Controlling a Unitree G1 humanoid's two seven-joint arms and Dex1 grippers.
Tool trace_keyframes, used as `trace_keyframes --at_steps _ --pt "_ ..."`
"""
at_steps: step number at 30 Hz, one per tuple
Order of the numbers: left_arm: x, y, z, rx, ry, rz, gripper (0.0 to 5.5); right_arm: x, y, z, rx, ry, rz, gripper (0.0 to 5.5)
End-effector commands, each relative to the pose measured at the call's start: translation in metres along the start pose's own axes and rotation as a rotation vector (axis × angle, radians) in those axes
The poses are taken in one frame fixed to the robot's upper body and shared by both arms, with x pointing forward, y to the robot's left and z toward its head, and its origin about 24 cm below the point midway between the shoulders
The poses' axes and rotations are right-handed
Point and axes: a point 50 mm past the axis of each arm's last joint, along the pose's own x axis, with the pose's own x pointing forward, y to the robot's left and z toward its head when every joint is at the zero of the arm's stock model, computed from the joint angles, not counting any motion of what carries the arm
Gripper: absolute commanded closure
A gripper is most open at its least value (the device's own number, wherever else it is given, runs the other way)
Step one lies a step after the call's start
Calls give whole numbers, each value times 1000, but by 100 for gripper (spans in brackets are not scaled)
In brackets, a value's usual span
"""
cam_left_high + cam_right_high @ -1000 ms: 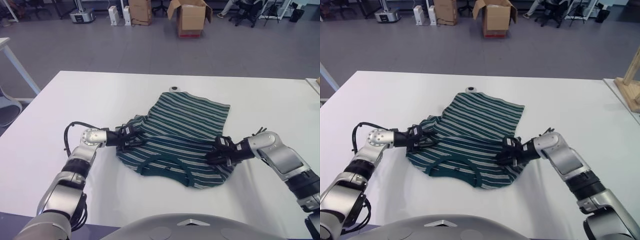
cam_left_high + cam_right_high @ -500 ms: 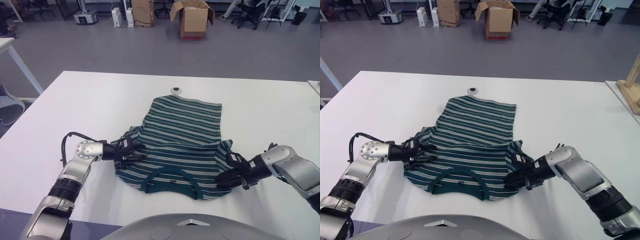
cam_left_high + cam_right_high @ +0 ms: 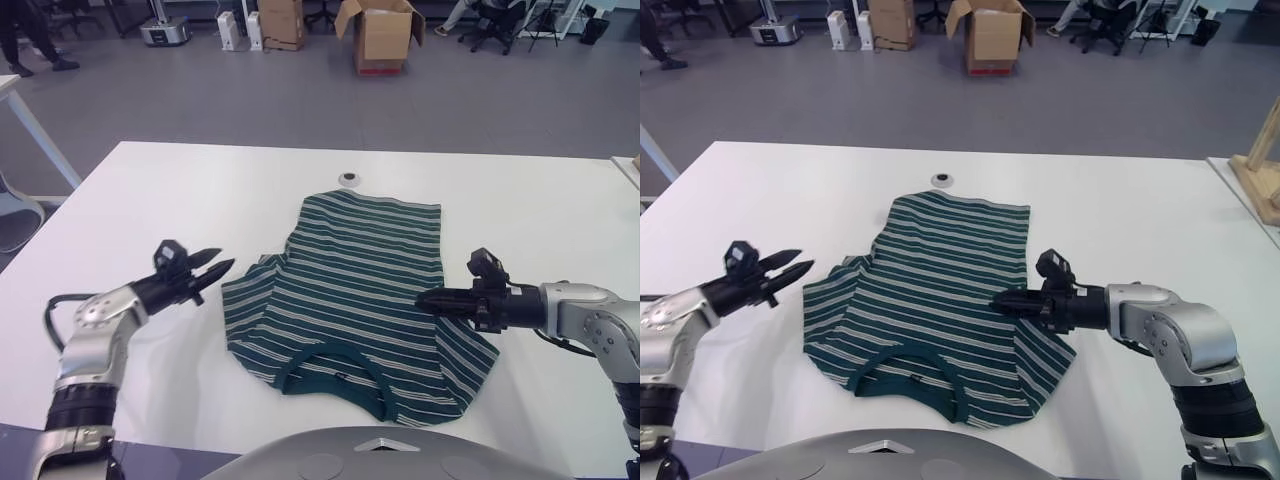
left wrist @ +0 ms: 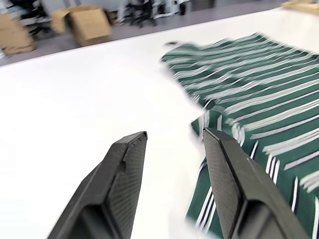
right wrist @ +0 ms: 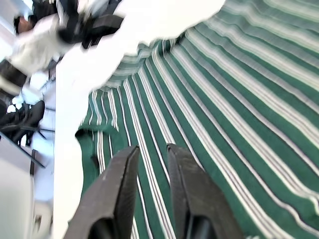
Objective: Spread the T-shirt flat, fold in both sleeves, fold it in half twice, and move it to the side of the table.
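Observation:
A green T-shirt [image 3: 355,290] with white stripes lies mostly flat in the middle of the white table [image 3: 150,190], collar toward me and hem away. Its left sleeve [image 3: 245,285] is bunched at the edge. My left gripper [image 3: 222,260] hovers just left of that sleeve, open and holding nothing; the left wrist view shows the shirt [image 4: 259,94] beyond its spread fingertips [image 4: 137,139]. My right gripper [image 3: 422,298] hangs low over the shirt's right side, pointing left. Its fingers [image 5: 127,164] stand slightly apart above the striped cloth [image 5: 239,99], with nothing between them.
A small round disc [image 3: 349,179] rests on the table just beyond the hem. A wooden stand [image 3: 1262,165] is at the table's far right. Cardboard boxes [image 3: 382,35] and chairs stand on the floor beyond the table.
Both grippers have let go of the shirt. The left one drew back to the left, off the cloth. The right one lifted and now hovers over the shirt, which lies flatter.

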Motion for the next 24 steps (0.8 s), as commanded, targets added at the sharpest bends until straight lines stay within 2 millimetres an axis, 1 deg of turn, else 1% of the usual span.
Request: trace_keyframes --at_steps 1,6,8,10,11,13,14,15,16,18,21,22,24 --pt "-3 -3 -9 -55 19 -9 345 -4 1 -3 35 -84 -80 443" --pt "7 -13 -29 -103 56 -9 345 -3 -3 1 31 -113 -130 443" --pt "7 -16 -39 -84 119 2 345 -4 -6 6 16 -125 -152 443" --pt "4 -21 -53 -18 207 -19 345 -4 -9 9 6 -132 -170 443" --pt "3 -26 -60 27 250 -56 364 -5 -11 9 -4 -127 -188 443" --pt "1 -34 -69 31 270 -92 385 -5 -14 8 -3 -125 -211 443" --pt "0 -35 -71 34 272 -95 410 -5 -15 8 -5 -125 -219 443" --pt "0 -36 -72 34 270 -92 416 -5 -16 8 -5 -127 -224 443" --pt "0 -36 -73 41 269 -91 442 -5 -17 8 -7 -128 -230 443" --pt "0 -35 -73 48 265 -83 465 -5 -18 9 -9 -130 -235 443" --pt "1 -34 -75 58 256 -61 519 -4 -19 10 -11 -135 -238 443" --pt "2 -32 -72 49 231 -39 538 -4 -20 10 -10 -137 -241 443" --pt "4 -25 -60 51 162 7 547 -4 -21 9 -9 -141 -247 443"
